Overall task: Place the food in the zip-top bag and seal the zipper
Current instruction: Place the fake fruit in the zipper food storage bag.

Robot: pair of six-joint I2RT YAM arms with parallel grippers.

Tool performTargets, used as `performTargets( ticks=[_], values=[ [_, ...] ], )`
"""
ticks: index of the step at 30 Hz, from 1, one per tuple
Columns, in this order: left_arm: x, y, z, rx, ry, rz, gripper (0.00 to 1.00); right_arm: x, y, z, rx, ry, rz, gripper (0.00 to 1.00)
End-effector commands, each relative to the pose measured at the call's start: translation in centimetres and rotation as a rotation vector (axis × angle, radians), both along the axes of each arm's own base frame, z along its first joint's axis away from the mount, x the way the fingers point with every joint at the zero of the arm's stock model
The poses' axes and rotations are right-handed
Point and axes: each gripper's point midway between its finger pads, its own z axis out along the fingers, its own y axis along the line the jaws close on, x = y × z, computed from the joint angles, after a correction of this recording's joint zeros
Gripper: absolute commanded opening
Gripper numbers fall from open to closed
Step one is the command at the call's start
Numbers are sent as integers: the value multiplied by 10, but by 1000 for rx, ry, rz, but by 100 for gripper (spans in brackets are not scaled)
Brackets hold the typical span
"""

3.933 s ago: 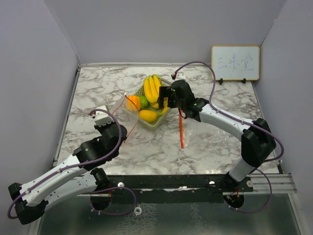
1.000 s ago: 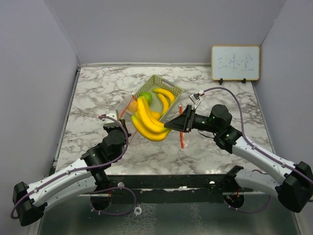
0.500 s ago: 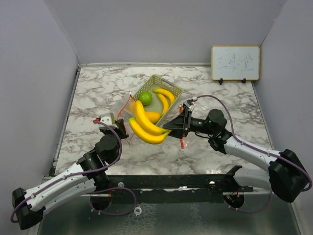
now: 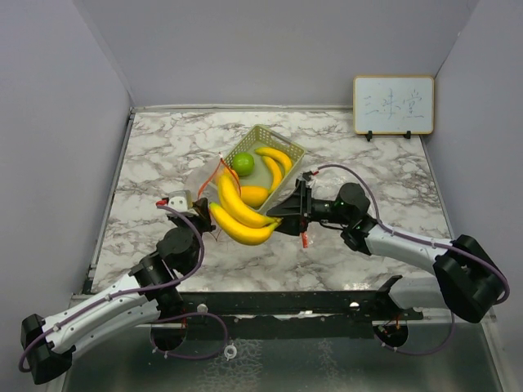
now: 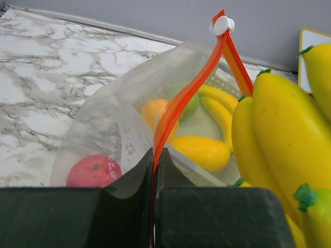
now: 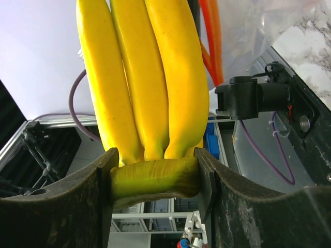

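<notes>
Now the banana bunch is held clear of the worktop, with its stem grasped firmly between the right jaws. A few seconds earlier the bunch was being taken up at the pale green basket. Over the last second it is brought lower and further left, so that its free ends are set close beside the raised mouth of the zip-top bag.

The left jaws are clenched on the orange zipper strip, and the bag's edge is held up by it, with the white slider at the strip's top end. A red apple is seen through the film, apparently low inside the bag. A lime, two single bananas and an orange-yellow fruit are seen at the basket. It cannot be told whether any of these lies in the bag rather than behind it.

The transfer of the bunch is judged to be under way but unfinished. Only one edge of the mouth is held, so the wide bunch could be caught on the zipper. The sealing is not yet begun.
</notes>
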Motion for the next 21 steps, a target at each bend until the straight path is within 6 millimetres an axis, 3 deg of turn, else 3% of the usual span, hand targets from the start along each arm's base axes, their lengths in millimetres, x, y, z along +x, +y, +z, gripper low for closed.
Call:
performTargets(
  ticks=[1, 5, 10, 15, 21],
  values=[
    [-1, -6, 11, -37, -38, -41, 0, -3, 2, -16, -41, 18, 14, 15],
    [-2, -5, 13, -34, -37, -45, 0, 1, 0, -40, -169, 80, -17, 15],
    [-3, -9, 14, -48, -44, -65, 0, 6, 0, -52, -232, 111, -38, 15],
    [-3, -15, 14, -53, -40, -88, 0, 19, 4, -51, -265, 117, -79, 15],
    [-1, -27, 14, -66, -31, -129, 0, 49, 13, -37, -286, 73, -182, 15]
  ],
)
